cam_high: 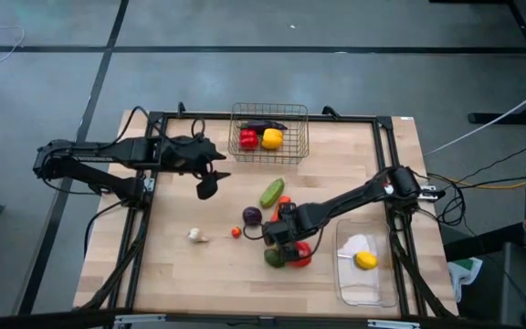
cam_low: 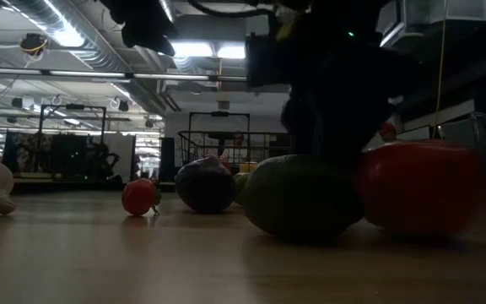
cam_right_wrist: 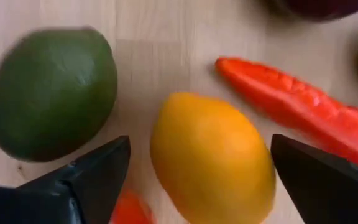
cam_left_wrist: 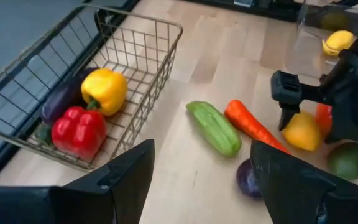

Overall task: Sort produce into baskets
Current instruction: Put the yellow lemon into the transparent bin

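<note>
Orange-yellow fruit (cam_right_wrist: 211,158) on the bare wood, dead between the right gripper's (cam_right_wrist: 201,171) two dark fingers (cam_right_wrist: 86,180), jaws spread wide to either side and not yet touching it. Dark green fruit (cam_right_wrist: 51,93) just beside the orange-yellow fruit, on the wood. Carrot (cam_right_wrist: 297,112) close on the orange-yellow fruit's other side, lying slantwise. Sliver of something red showing under the orange-yellow fruit's edge, too little to name from the wrist view; from table height, a big red fruit (cam_low: 420,186) touching the dark green one.

Seen from above, right gripper (cam_high: 281,239) low over that cluster, a little way from the clear tray (cam_high: 347,274). Inside the tray, one yellow lemon-like piece (cam_high: 365,260) next to a pale patch, unclear what.

Further from the orange-yellow fruit: purple onion-like piece (cam_high: 252,216), light green cucumber (cam_high: 271,192), small red tomato (cam_high: 236,232), then the pale whitish garlic (cam_high: 196,235), all loose on the table (cam_high: 172,274).

Wire basket (cam_high: 301,137) at the table's far edge, well apart from the orange-yellow fruit, holding a red pepper (cam_high: 248,139), a yellow pepper (cam_high: 271,138) and a dark purple eggplant (cam_high: 265,125).

Left gripper (cam_high: 206,185) raised near the basket, fingers (cam_left_wrist: 126,180) parted, nothing between them.
</note>
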You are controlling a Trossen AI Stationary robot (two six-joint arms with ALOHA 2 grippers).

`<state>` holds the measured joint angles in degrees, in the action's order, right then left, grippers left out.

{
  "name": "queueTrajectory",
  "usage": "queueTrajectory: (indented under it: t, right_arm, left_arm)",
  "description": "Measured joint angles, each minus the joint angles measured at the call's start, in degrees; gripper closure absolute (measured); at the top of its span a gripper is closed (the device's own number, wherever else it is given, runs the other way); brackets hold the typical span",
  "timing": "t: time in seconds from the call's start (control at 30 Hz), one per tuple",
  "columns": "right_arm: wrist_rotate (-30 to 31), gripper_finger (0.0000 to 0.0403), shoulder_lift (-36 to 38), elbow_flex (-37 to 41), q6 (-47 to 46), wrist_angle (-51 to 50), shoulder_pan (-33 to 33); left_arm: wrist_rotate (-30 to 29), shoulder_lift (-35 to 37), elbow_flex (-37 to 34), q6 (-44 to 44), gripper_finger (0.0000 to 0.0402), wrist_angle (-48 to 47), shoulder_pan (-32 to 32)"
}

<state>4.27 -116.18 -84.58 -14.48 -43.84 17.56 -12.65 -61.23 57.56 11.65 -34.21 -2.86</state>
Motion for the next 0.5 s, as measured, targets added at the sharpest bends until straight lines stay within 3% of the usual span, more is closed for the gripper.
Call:
queueTrajectory:
  t: [0.37, 0.5]
  right_arm:
    - [0.0, 0.0146, -1.1, 0.0, 0.0, -0.1, 0.0]
    - [-0.3, 0.0168, -1.1, -0.1, 0.0, -0.7, 0.0]
  left_arm:
    - [0.0, -0.1, 0.0, 2.4, 0.0141, 0.1, 3.0]
    - [0.0, -0.1, 0.0, 3.0, 0.0141, 0.0, 4.4]
